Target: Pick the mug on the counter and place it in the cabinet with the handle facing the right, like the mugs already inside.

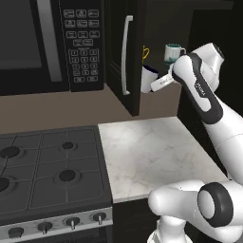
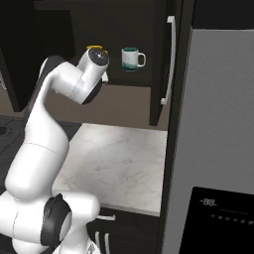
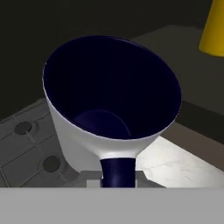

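The mug [image 3: 87, 135], pale with a navy inside, hangs in the air at the open cabinet [image 1: 121, 71], mouth toward the hand camera. My gripper [image 1: 160, 82] is shut on its dark blue handle [image 3: 117, 171]. In the left base view the mug [image 1: 148, 79] sits just below the yellow-handled mug [image 1: 145, 51] and left of the white and teal mug [image 1: 173, 52]. The teal mug [image 2: 130, 58] stands upright on the shelf with its handle to the right. The counter [image 1: 152, 152] lies bare below. The arm's wrist hides the held mug in the right base view.
The cabinet door [image 1: 126, 54] with its silver bar handle stands open to the left of the mug. A black microwave [image 1: 47, 42] hangs left of it, above the gas stove [image 1: 47, 166]. A grey fridge [image 2: 218, 129] walls off the right side.
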